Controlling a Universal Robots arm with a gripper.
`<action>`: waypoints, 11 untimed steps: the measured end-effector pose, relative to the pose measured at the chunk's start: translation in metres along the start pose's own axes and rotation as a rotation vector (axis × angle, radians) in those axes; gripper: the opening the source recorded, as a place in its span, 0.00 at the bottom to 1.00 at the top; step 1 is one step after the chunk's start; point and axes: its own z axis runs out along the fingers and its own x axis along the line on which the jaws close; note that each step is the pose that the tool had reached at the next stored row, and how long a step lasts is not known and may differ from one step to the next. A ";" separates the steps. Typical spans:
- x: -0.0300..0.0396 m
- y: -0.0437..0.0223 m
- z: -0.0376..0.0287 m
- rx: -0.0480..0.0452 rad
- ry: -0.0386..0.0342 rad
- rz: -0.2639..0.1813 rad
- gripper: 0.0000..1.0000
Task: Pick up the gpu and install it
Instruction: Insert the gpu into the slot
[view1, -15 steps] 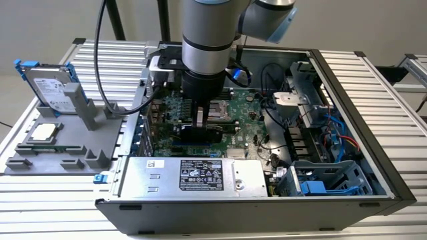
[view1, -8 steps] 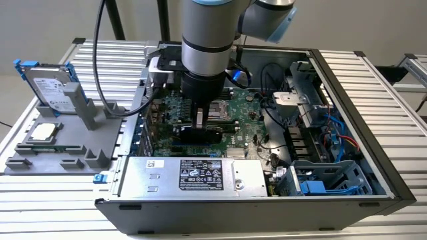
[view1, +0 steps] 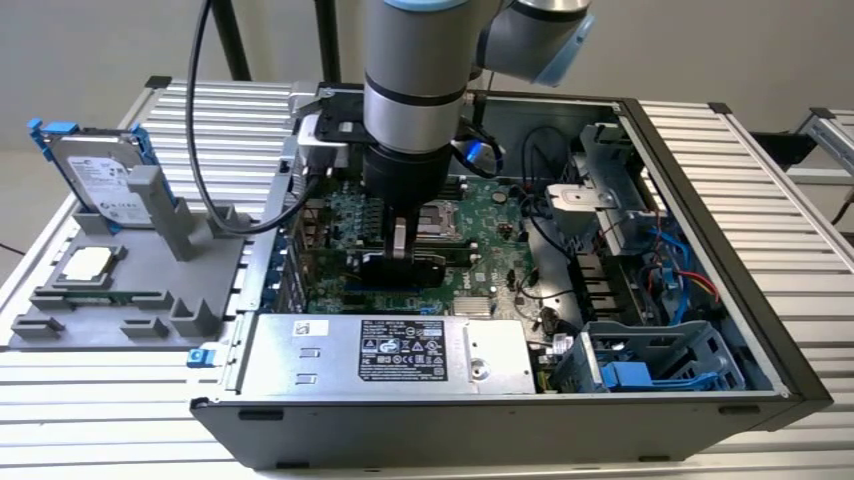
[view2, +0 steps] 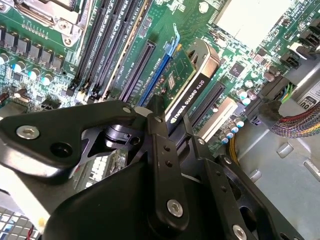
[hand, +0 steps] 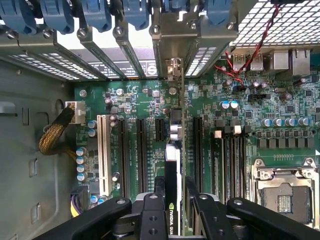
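Inside the open computer case (view1: 694, 330), the gripper (hand: 173, 200) pinches the gpu (hand: 172, 165) between its 2 black fingers (hand: 152, 215). The card stands on its edge over the green motherboard (hand: 240, 110), with a black shroud and a green board, its silver bracket toward the rear slots.

Bright, even light; soft exterior focus

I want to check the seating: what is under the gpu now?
Under the gpu, held edge-up by the gripper, lies the green motherboard with its long black slots. The card itself covers whatever is directly beneath its lower edge.
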 end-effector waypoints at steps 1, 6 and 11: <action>0.0000 0.0000 0.0002 0.0000 0.0000 0.000 0.00; -0.0007 -0.0001 0.0014 0.0003 -0.0001 0.000 0.00; -0.0012 -0.0002 0.0039 0.0000 0.0010 0.000 0.00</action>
